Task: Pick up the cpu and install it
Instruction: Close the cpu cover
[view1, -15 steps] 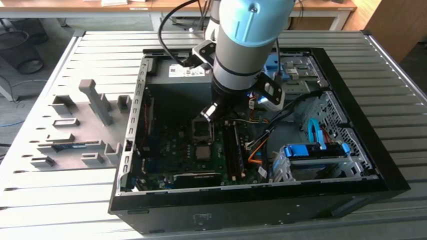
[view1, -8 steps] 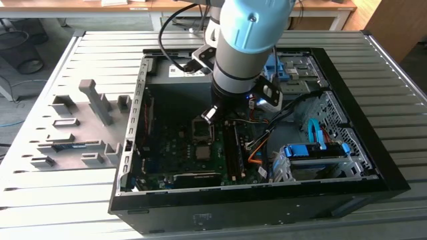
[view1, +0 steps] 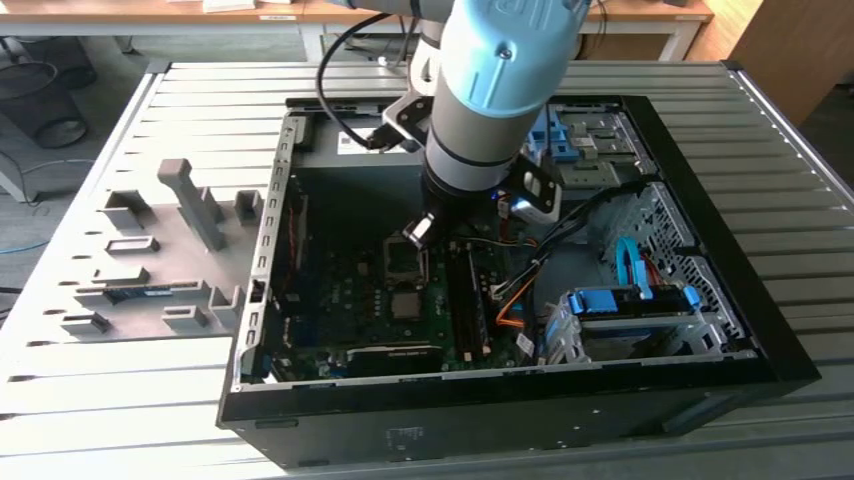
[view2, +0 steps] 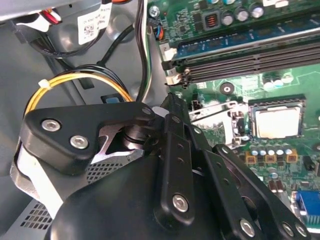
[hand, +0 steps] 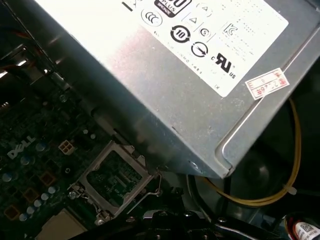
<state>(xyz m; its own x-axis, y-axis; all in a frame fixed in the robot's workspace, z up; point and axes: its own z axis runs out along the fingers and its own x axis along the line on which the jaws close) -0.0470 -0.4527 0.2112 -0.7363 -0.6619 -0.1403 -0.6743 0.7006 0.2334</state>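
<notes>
The cpu (view2: 276, 122), a small silver-grey square, lies flat in its socket on the green motherboard (view2: 280, 87). It is also seen in the exterior view (view1: 404, 303) and as a pale corner in the first wrist view (hand: 57, 227). Beside it the dark metal socket frame (view2: 215, 116) stands swung open (hand: 112, 180), (view1: 404, 258). My gripper (view1: 419, 229) hangs inside the open computer case (view1: 254, 300), just above the far end of that frame and apart from the cpu. Its black linkage (view2: 175, 165) blocks much of the second wrist view.
A grey power supply (hand: 165, 75) with a white label sits close behind the socket. Memory sticks (view2: 240, 45) run beside it. Yellow cables (view2: 75, 82), a blue drive cage (view1: 627, 305) and case walls hem the arm in. A grey fixture tray (view1: 160, 250) lies at the exterior view's left.
</notes>
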